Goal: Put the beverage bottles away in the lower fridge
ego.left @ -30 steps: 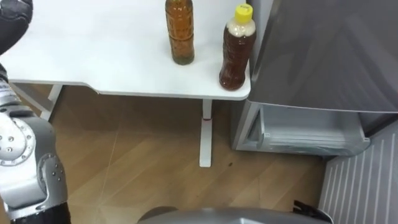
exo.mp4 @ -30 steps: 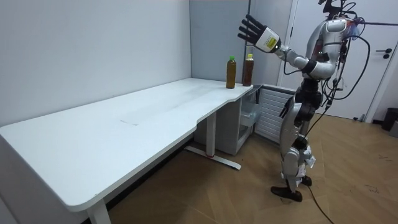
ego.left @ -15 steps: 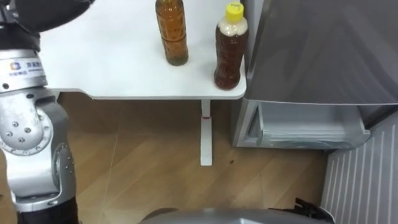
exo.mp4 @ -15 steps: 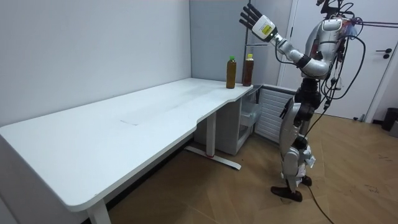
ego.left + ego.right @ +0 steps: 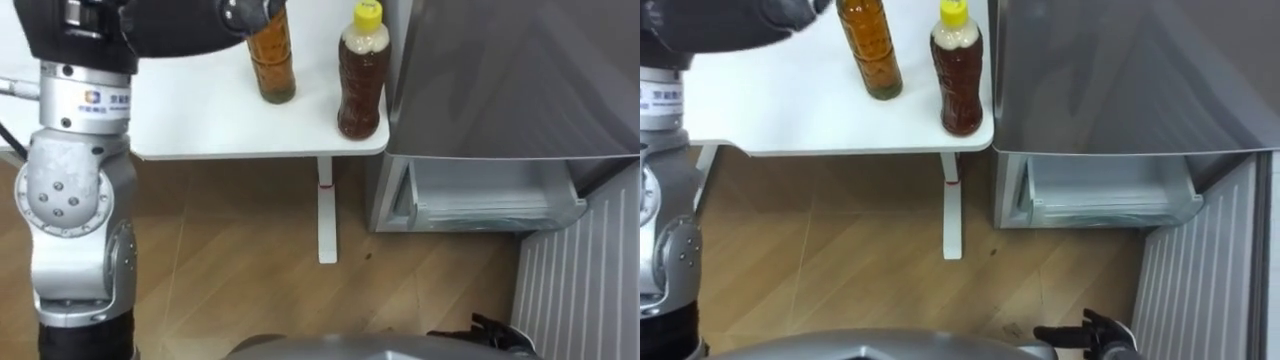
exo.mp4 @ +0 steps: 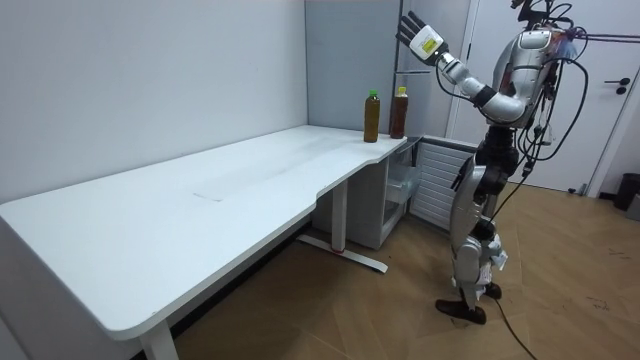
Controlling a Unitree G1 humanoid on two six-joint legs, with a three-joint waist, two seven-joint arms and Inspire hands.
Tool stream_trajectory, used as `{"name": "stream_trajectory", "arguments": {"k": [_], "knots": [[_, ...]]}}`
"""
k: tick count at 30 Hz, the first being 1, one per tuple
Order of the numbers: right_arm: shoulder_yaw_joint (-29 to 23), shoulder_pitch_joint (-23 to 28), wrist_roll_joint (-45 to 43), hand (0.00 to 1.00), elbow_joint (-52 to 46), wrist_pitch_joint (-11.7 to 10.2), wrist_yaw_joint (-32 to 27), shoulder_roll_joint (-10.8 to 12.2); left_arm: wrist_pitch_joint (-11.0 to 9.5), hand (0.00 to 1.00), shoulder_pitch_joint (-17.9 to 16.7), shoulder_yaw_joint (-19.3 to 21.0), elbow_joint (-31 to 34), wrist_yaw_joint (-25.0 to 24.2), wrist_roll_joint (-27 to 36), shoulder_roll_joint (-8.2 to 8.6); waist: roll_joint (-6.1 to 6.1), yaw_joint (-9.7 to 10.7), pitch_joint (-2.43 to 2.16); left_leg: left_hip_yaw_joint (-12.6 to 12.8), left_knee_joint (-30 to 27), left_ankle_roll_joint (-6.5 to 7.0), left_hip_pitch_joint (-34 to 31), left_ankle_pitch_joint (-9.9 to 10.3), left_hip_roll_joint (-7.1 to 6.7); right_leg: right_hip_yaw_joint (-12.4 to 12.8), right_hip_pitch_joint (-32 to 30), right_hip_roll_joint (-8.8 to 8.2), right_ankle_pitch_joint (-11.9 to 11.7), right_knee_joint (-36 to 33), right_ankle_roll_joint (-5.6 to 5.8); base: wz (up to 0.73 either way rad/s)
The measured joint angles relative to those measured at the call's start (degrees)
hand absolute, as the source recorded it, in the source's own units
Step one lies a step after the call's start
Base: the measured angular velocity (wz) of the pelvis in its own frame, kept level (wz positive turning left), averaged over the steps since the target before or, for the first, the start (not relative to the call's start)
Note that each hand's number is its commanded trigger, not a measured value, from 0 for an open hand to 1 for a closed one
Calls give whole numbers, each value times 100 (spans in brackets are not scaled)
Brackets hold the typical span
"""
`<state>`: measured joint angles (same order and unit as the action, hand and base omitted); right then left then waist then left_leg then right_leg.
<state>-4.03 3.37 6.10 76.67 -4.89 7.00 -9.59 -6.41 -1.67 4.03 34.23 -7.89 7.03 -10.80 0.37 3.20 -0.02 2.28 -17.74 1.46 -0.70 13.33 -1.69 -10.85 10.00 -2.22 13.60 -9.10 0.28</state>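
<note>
We saw the fingers (image 6: 409,22) of the left hand (image 6: 421,38) straight and spread wide, holding nothing, raised high over the table corner. Both drinks, the amber bottle (image 5: 270,60) and the yellow-capped bottle (image 5: 361,75), stood upright on the white table (image 5: 190,120), just beside the grey fridge (image 5: 520,80). Its lower compartment (image 5: 490,195) was open. We saw the right hand (image 6: 464,180) low by the hip.

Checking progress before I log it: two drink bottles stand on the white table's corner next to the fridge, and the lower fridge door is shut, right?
Not quite: the lower fridge door is open, swung out so the lower compartment is exposed, as the left eye view shows. The yellow-capped bottle and the other bottle do stand on the white table, at its corner next to the fridge.
</note>
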Motion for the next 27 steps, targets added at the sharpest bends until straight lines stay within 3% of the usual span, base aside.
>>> {"name": "stream_trajectory", "arguments": {"k": [9,15,19,23,27], "knots": [[83,-34,189,0,19,83,3,-38,216,0,-8,-314,-44,-411,5,-1,63,40,1,4,14,0,34,0,-3,6,28,0,0,18,0,0],[165,-55,282,0,23,98,5,-78,292,0,-12,-432,-88,-662,13,-1,91,84,43,15,16,0,46,0,-4,69,36,3,0,28,0,0],[163,-83,280,0,23,138,11,-114,443,0,-13,-440,-176,-837,11,0,137,137,54,33,35,-1,51,-1,2,96,32,7,0,28,0,-1],[163,-104,278,0,7,254,11,-119,672,0,-13,-440,-226,-1096,9,0,128,148,59,61,35,-3,51,-3,3,101,30,7,0,27,0,0],[164,-117,275,0,3,307,12,-117,769,0,-13,-439,-279,-1198,9,0,105,147,71,68,34,-2,51,-4,0,102,30,2,0,27,0,0]]}}
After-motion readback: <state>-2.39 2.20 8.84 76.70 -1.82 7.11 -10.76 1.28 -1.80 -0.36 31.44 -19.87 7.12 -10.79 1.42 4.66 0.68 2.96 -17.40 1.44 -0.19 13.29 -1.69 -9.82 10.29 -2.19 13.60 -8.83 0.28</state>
